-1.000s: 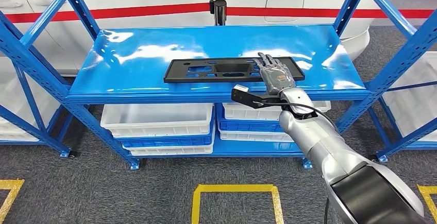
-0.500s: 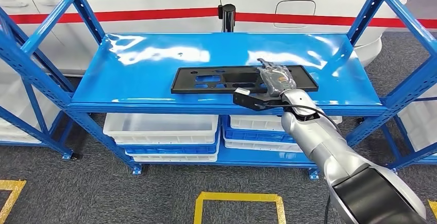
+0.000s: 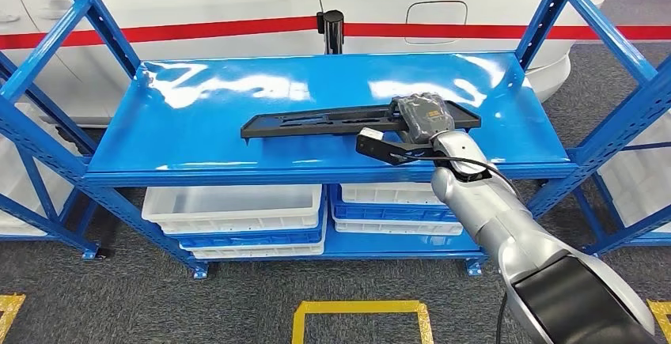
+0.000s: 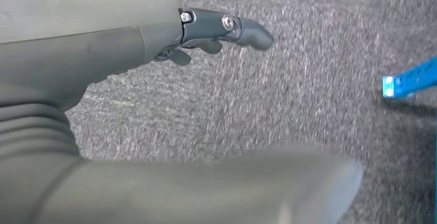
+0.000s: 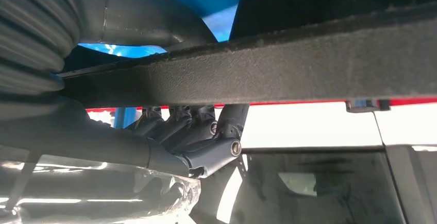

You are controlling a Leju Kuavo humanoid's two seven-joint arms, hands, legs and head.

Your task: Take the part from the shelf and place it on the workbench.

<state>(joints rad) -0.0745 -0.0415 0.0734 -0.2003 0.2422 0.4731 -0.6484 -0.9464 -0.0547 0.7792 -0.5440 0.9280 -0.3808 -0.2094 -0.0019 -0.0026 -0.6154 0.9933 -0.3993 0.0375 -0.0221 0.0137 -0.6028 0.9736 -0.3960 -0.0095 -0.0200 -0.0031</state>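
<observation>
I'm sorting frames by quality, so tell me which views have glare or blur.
Head view: sharp, with white glare patches on the blue shelf. Left wrist view: the carpet is motion-smeared. Right wrist view: the black part is close and soft, against a bright background.

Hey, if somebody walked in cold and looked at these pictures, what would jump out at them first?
Most likely the long black part on the glossy blue shelf, tilted with its near edge lifted, gripped at its right end by the right hand on a silver arm. Next, the white bins stacked on the lower shelf, and the white car and red barrier belt behind the rack.
</observation>
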